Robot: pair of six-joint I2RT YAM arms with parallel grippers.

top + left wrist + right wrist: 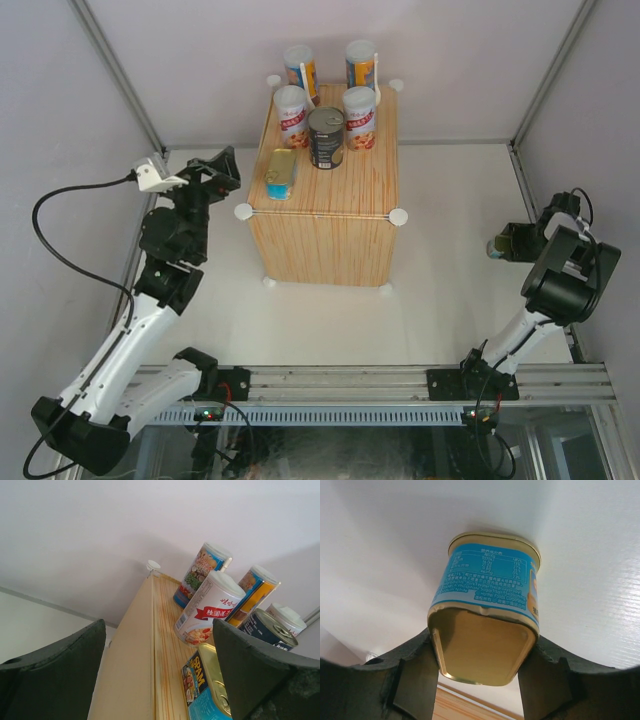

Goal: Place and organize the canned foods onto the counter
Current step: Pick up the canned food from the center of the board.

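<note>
1. White walls, pale surface (440, 300); the wooden counter (325, 225) stands on it, six cans (326, 137) on top.
2. Your right jaws pinch the seventh, a flat gold-blue tin (485, 615), well right of the counter.
3. Stiff, slick metal, likely weighty: grip flat faces, not corners.
4. Your left jaws hang spread beside the counter's left edge.
5. The right wrist and top external views show the pinch.

Bright, even light (soft shadows, mild blur)
</note>
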